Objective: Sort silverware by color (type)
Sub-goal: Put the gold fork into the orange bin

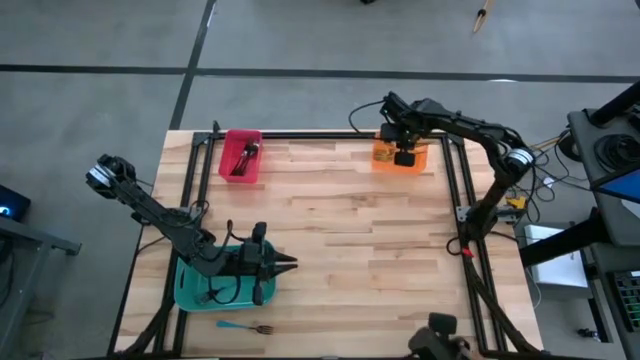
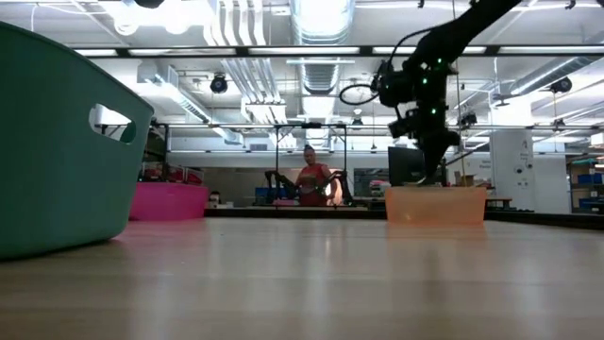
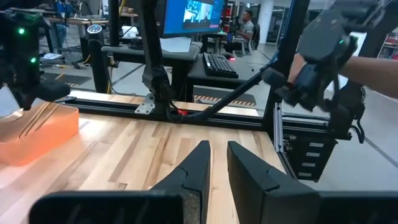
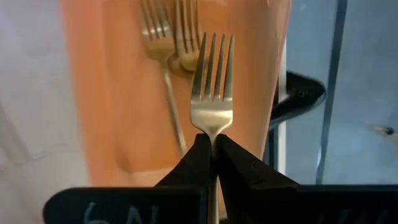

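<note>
Gold fork (image 4: pixel 212 93), slim and four-tined, clamped in right hand (image 4: pixel 212 146) above translucent orange bin (image 4: pixel 112 93).

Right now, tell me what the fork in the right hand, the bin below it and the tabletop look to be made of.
Gold fork: polished metal, likely; it glints along the tines. Orange bin: translucent plastic by its look; light glows through its walls. Tabletop: pale wood in jointed strips with visible grain. The right hand is shut on the fork's neck.

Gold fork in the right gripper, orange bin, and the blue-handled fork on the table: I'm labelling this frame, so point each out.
gold fork (image 4: pixel 211 115): right wrist view, neck below the tines.
orange bin (image 1: pixel 382 153): high view, left wall.
blue-handled fork (image 1: pixel 234 325): high view, blue handle.
</note>
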